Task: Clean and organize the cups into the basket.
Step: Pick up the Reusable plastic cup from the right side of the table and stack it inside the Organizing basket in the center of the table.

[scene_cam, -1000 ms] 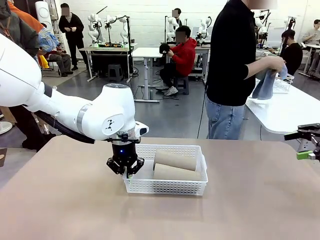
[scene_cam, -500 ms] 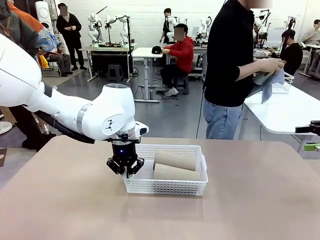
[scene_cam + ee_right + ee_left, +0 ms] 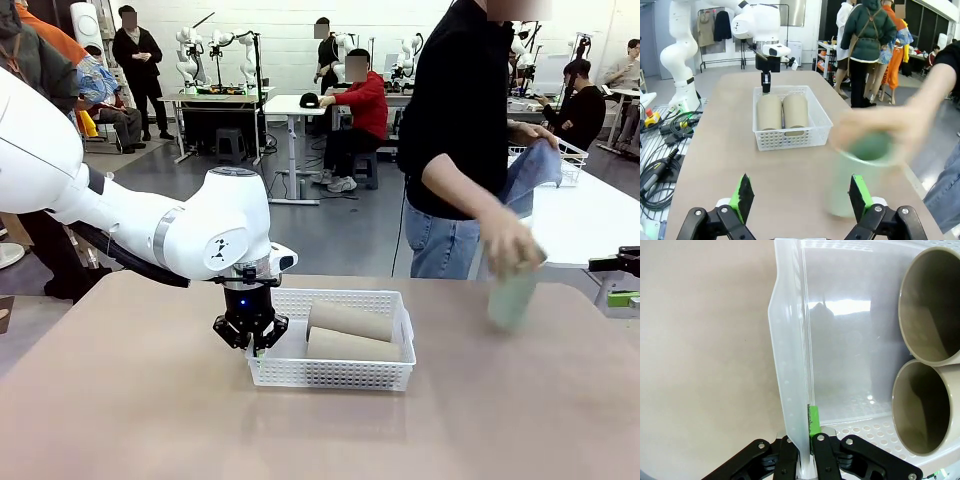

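Cups, three; matte, tapered, handleless; judged light, rigid and fairly grippy; best taken across the mid-body. Two tan cups (image 3: 350, 320) lie side by side in the basket (image 3: 330, 373); mint cup (image 3: 513, 295) blurred in a person's hand (image 3: 510, 245), low over the worktop (image 3: 150, 400), right of the basket. Left tool (image 3: 807, 432): shut narrow, pinching the basket's thin, likely flexible side wall. Right tool (image 3: 801, 196): jaws wide, empty, facing the mint cup.
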Tool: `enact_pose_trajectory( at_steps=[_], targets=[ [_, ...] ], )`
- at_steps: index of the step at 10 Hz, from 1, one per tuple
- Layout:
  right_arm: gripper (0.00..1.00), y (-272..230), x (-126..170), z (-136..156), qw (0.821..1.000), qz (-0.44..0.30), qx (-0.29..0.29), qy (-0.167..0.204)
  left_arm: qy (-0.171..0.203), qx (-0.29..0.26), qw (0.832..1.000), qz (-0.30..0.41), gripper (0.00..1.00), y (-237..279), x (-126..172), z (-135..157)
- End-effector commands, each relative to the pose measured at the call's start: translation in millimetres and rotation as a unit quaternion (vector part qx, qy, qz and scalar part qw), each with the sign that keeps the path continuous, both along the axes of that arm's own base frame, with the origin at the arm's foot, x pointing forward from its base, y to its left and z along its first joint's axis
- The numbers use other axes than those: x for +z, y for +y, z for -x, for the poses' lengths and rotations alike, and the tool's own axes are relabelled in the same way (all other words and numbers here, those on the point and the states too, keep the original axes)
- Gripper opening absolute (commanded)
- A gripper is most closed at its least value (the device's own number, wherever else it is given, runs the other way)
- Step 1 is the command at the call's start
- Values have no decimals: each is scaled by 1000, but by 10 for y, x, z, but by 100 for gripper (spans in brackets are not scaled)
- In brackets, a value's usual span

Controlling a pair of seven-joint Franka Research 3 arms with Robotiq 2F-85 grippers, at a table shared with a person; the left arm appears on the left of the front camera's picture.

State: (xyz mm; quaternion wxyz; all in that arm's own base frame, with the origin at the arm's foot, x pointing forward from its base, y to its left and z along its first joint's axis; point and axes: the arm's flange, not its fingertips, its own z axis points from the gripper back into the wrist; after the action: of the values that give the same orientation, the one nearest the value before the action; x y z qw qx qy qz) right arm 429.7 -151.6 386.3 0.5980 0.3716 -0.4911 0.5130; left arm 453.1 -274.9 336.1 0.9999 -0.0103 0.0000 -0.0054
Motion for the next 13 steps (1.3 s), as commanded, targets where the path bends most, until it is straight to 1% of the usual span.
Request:
enact_pose_trajectory(
  at_steps=[1, 11, 12, 13],
  targets=[
    [100, -2, -22, 22, 1000, 7, 0, 1, -1, -3, 1000, 3, 0, 26, -17, 19],
    [100, -2, 0, 1, 1000, 0, 0, 0, -1, -3, 1000, 3, 0, 26, -17, 19],
    [100, -13, -213, -73, 1000, 15, 18, 19, -1, -3, 1000, 3, 0, 26, -17, 19],
    [100, 26, -449, -221, 999, 18, 13, 33, -1, -3, 1000, 3, 0, 26, -17, 19]
  ],
)
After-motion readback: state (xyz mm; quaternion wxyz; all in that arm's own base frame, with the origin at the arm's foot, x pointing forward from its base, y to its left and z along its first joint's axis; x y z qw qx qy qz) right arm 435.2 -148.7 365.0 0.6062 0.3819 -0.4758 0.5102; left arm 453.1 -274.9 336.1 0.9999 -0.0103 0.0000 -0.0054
